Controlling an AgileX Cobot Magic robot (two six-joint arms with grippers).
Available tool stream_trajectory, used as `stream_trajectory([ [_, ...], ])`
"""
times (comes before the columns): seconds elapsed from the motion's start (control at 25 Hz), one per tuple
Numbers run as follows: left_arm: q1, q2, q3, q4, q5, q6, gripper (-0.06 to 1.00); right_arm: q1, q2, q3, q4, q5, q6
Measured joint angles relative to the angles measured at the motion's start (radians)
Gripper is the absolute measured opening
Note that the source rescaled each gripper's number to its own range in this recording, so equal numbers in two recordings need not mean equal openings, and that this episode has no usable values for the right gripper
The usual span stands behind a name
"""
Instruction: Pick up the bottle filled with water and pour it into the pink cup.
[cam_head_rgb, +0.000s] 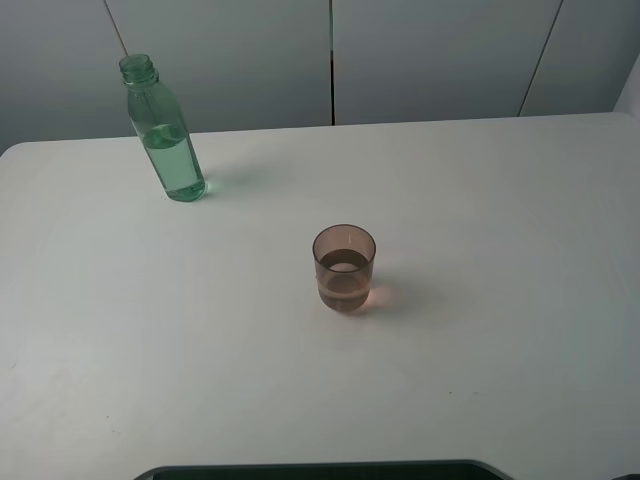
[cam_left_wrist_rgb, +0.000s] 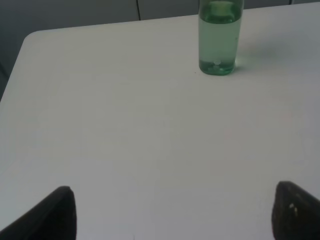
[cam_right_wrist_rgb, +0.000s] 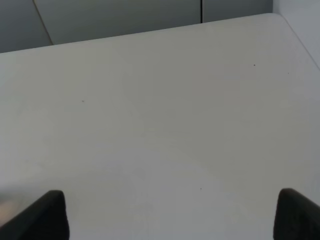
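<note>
The green-tinted bottle stands upright and uncapped at the table's far left, with water up to about mid-height. It also shows in the left wrist view, well ahead of my left gripper. That gripper is open and empty, its two dark fingertips wide apart above bare table. The pink cup stands upright near the table's middle and holds some liquid. My right gripper is open and empty over bare table. Neither gripper appears in the exterior high view.
The white table has its back edge against grey wall panels. A dark curved part lies along the front edge. The table's rounded far corners show in both wrist views.
</note>
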Motion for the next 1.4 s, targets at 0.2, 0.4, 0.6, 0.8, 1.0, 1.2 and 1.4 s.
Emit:
stream_trajectory([
  [0.2,0.0,0.0,0.0,-0.001,-0.001,-0.002,0.99,0.0,0.0,0.0,0.0,0.0,0.0],
  [0.4,0.0,0.0,0.0,-0.002,-0.001,-0.017,0.99,0.0,0.0,0.0,0.0,0.0,0.0],
  [0.6,0.0,0.0,0.0,-0.002,-0.001,-0.019,0.99,0.0,0.0,0.0,0.0,0.0,0.0],
  [0.8,0.0,0.0,0.0,-0.002,-0.001,-0.025,0.99,0.0,0.0,0.0,0.0,0.0,0.0],
  [1.0,0.0,0.0,0.0,0.008,-0.001,-0.041,0.99,0.0,0.0,0.0,0.0,0.0,0.0],
  [1.2,0.0,0.0,0.0,0.009,-0.001,-0.043,0.99,0.0,0.0,0.0,0.0,0.0,0.0],
  [1.4,0.0,0.0,0.0,0.009,-0.001,-0.045,0.99,0.0,0.0,0.0,0.0,0.0,0.0],
])
